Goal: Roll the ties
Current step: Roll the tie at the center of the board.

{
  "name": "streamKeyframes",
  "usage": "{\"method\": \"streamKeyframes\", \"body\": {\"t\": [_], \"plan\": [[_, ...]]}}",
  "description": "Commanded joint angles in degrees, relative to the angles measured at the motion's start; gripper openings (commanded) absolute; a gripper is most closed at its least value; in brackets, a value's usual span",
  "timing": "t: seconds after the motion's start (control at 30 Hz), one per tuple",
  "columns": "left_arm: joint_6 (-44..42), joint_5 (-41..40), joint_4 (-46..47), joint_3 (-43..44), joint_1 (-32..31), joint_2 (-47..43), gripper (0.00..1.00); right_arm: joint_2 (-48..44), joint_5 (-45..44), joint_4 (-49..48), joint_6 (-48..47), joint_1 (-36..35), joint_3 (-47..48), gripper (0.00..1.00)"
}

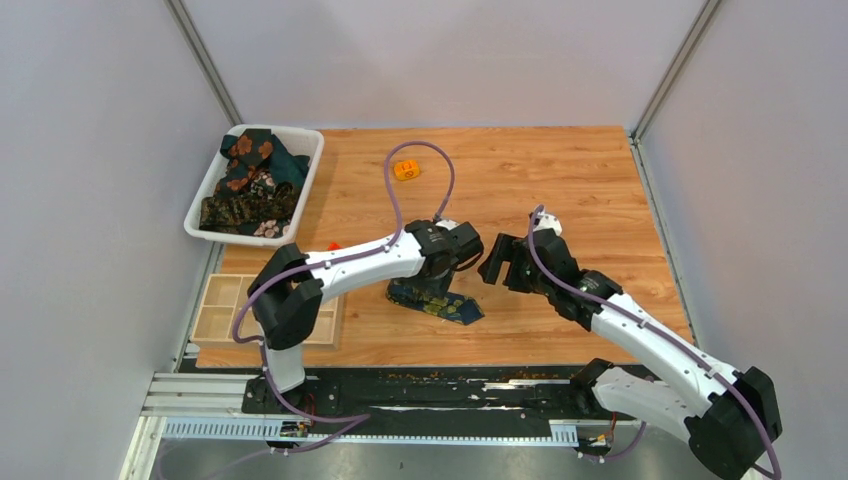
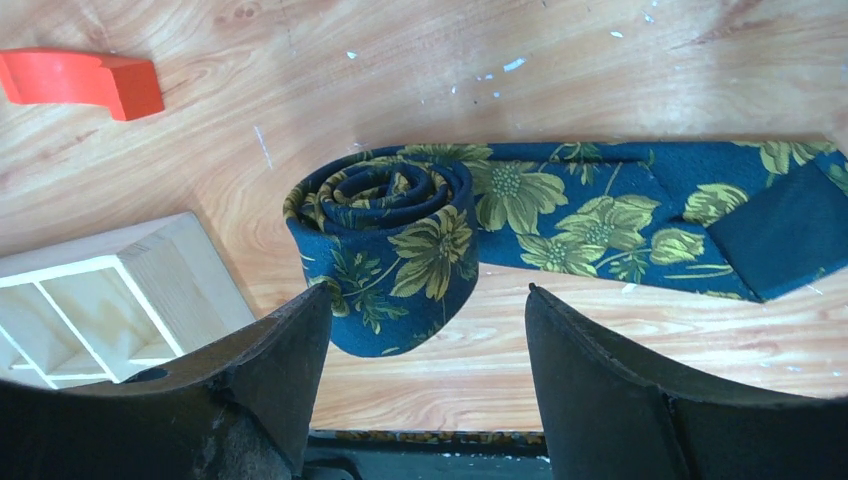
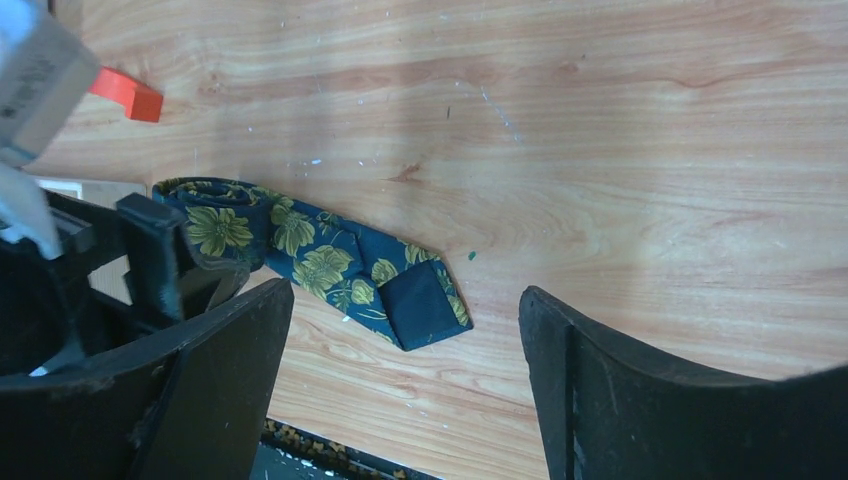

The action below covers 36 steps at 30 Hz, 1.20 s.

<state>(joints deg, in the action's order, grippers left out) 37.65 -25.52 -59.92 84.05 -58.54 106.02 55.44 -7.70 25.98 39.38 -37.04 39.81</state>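
On the wooden table (image 1: 560, 180) we count spare ties (image 1: 250, 185) waiting in the white bin (image 1: 290, 130) far to the left of the left gripper (image 2: 425, 297), which stands released just short of our half-rolled navy tie (image 2: 400, 235), its flat wide end ahead of the open, empty right gripper (image 3: 405, 292), so some rolling remains.

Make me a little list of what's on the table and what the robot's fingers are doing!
Navy tie: one end rolled up, the rest lying flat
Left fingers: open, close to the roll, holding nothing
Right fingers: open, empty
White bin: flowery ties piled inside
Wooden tray: has compartments, sits at the near left corner
Job: this tie is only partly rolled
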Motion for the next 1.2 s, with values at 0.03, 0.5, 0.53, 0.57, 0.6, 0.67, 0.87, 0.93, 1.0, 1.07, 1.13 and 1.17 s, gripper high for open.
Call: {"method": "streamKeyframes", "body": {"t": [0.03,0.5,0.53,0.57,0.6,0.67,0.87,0.93,1.0,1.07,1.13,1.17], "plan": [[0.1,4.1,6.6,-4.4,0.0,-6.2,0.77,1.9,3.6,-5.1,1.5,0.1,-0.7,0.84],[-4.4,9.0,15.6,-12.2,4.3,-20.5,0.75,6.4,9.7,-10.0,1.7,0.1,0.4,0.79],[-4.8,8.8,15.3,-12.2,4.9,-21.2,0.75,7.2,10.5,-10.2,1.7,0.1,0.9,0.79],[-5.0,8.5,14.9,-12.2,5.3,-21.8,0.75,8.1,11.3,-10.6,1.8,0.0,1.3,0.78],[-5.3,8.2,14.2,-12.2,5.8,-22.6,0.75,9.0,12.1,-11.2,1.9,-0.1,1.6,0.77],[-5.9,7.1,12.5,-12.4,7.2,-24.1,0.75,10.5,13.9,-12.7,2.3,-1.0,2.3,0.75],[-8.1,4.2,8.5,-16.2,14.8,-31.6,0.75,17.4,16.1,-16.4,3.5,-6.2,7.4,0.63],[-8.8,4.2,8.1,-18.4,17.9,-34.0,0.75,20.9,16.5,-16.9,3.6,-8.5,10.6,0.59],[-9.4,4.5,7.9,-20.4,20.8,-35.6,0.75,25.1,17.2,-17.6,3.7,-10.5,13.9,0.56],[-9.7,4.7,7.8,-22.2,23.0,-36.8,0.75,29.5,18.4,-18.1,3.9,-12.2,17.6,0.52],[-10.1,4.6,8.1,-23.8,24.5,-37.9,0.75,33.8,19.6,-18.1,3.9,-13.6,21.3,0.47],[-10.2,4.7,8.3,-24.5,25.2,-38.4,0.75,36.5,20.0,-18.1,3.9,-14.3,23.6,0.45]]}}
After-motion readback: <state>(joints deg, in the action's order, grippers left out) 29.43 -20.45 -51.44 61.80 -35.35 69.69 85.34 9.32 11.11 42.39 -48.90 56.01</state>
